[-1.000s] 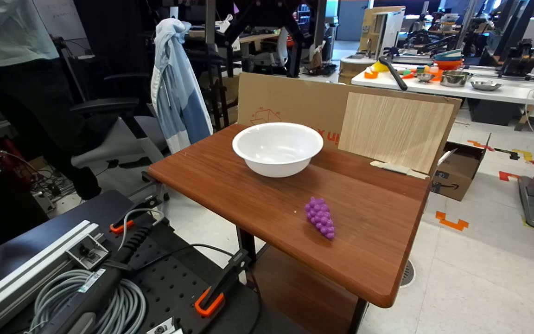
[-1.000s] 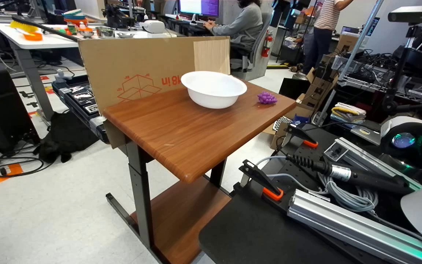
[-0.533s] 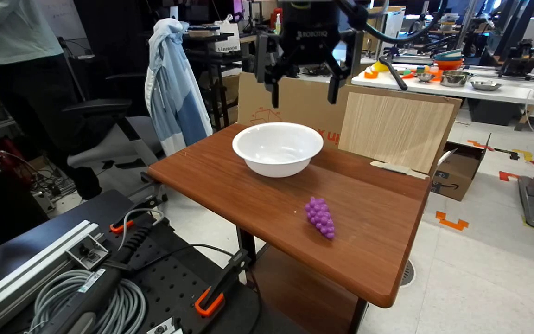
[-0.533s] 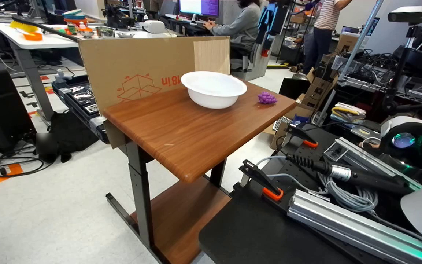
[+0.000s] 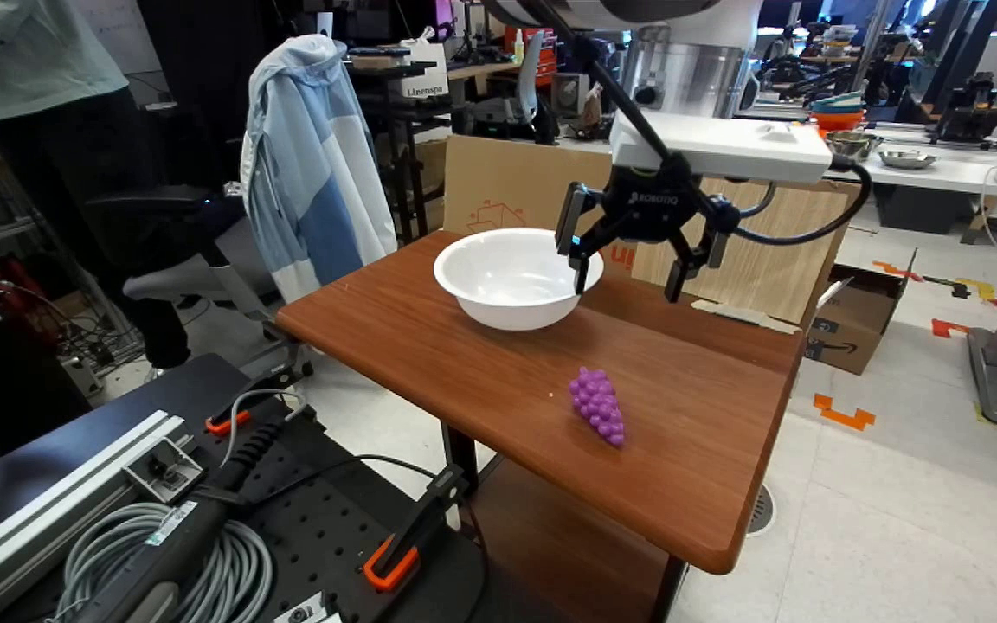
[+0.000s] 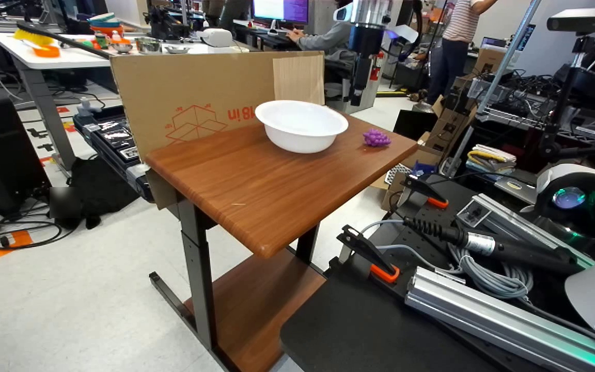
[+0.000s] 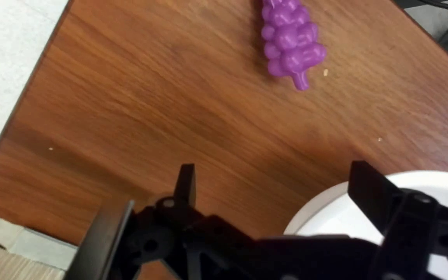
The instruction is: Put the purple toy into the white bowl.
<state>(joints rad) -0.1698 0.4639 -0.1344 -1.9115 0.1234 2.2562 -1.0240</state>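
With my empty hand (image 5: 627,290) spread wide, I should skirt the white bowl (image 5: 511,315) and straddle the purple toy (image 5: 597,407) crosswise.

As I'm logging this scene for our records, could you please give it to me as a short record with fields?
purple toy: lying on the brown table
white bowl: upright on the same table, apart from the toy and much wider
gripper: open, raised above the table, holding nothing
backdrop: cardboard sheet with a light wood-grain panel in front
task status: toy not yet in the bowl
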